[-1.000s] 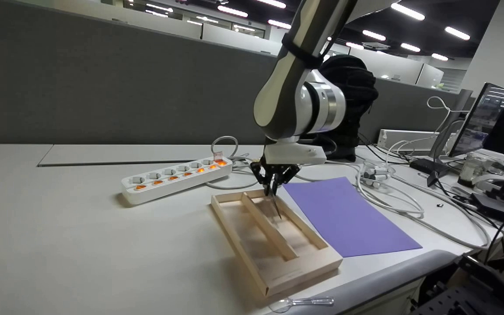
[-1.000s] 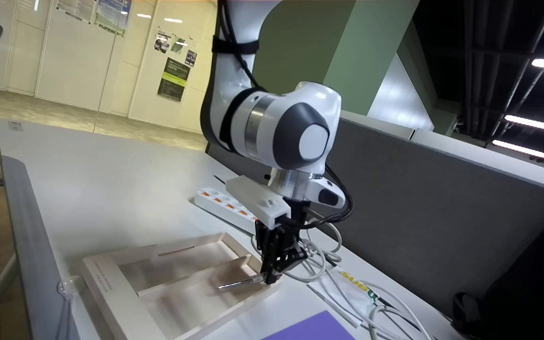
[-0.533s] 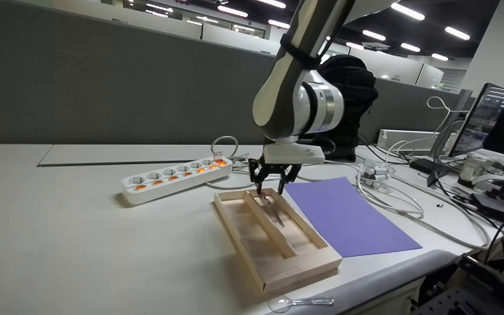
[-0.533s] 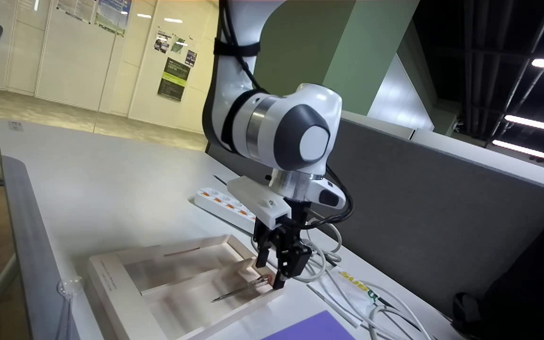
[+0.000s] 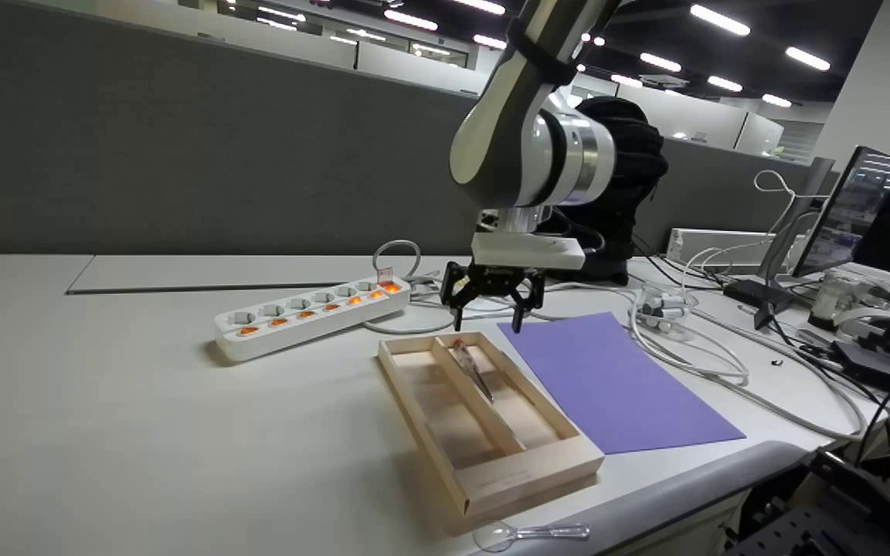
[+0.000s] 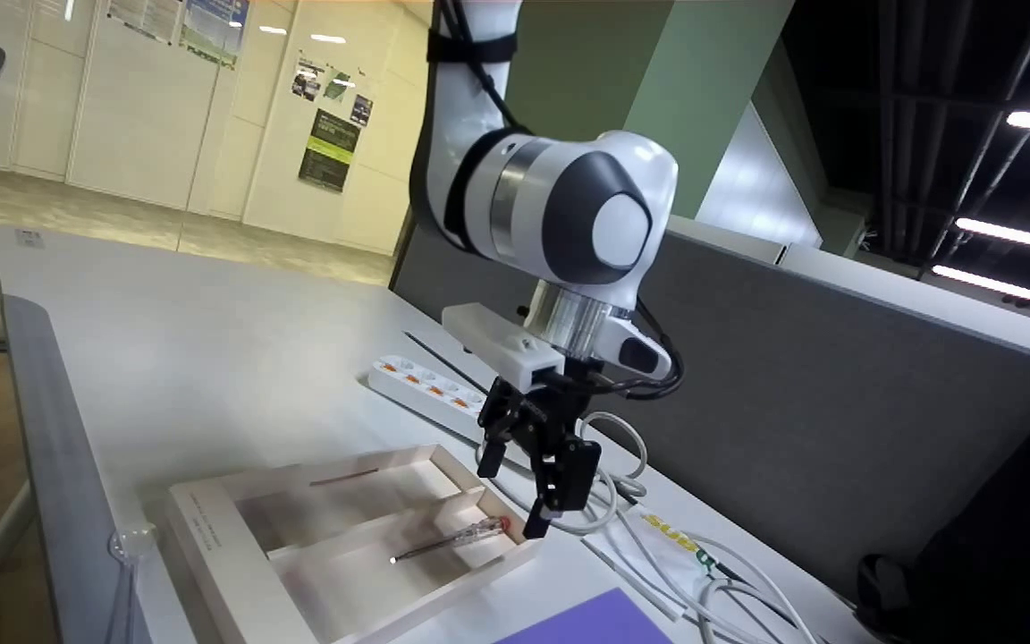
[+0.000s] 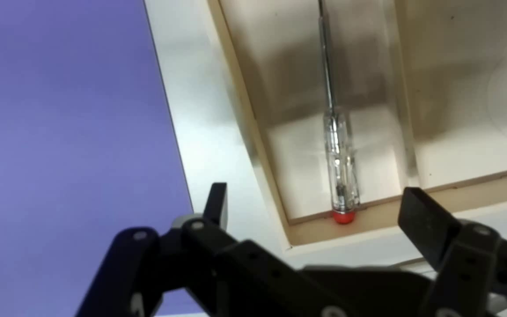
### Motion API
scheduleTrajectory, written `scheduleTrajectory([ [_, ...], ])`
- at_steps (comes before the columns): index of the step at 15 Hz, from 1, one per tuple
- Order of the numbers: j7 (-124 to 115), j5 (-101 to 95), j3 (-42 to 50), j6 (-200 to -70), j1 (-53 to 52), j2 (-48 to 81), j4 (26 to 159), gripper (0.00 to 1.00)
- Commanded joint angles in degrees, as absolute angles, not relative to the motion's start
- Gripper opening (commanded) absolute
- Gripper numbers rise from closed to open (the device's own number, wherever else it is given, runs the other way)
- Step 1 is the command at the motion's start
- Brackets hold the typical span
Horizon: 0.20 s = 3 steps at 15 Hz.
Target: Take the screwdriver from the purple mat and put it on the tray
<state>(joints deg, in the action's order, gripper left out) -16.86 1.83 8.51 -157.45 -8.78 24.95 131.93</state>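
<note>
The screwdriver (image 7: 339, 167) has a clear handle, a red end cap and a thin metal shaft. It lies in the tray's (image 5: 534, 475) compartment nearer the purple mat (image 5: 623, 386), cap close to the end wall, as both exterior views also show. Light wood forms the tray (image 6: 220, 528), split lengthwise by a divider. Beside it the mat (image 7: 68, 132) lies flat, with nothing seen on it. My gripper (image 5: 488, 326) hangs above the tray's far end, apart from the screwdriver (image 6: 461, 539). Its fingers (image 7: 427, 220) are spread wide with nothing gripped, one on each side of the handle's line.
A white power strip (image 5: 314, 316) and looped white cables (image 6: 604, 501) sit behind the tray. A clear plastic spoon (image 5: 541, 533) lies at the table's front edge. Behind the table rises a grey partition (image 5: 221, 154), with a black backpack (image 5: 615, 170) before it.
The fingers have parted and let go of the screwdriver, which has dropped onto the tray floor and turned slightly. My gripper has since risen above the tray.
</note>
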Motion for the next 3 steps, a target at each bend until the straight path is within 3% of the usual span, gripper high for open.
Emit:
scheduleTrajectory([
  [1, -18.5, 2.1, 8.4, -148.4, -6.6, 19.7, 133.9, 1.0],
  [3, -16.9, 3.1, 7.9, -144.0, -4.0, 18.4, 134.7, 1.0],
])
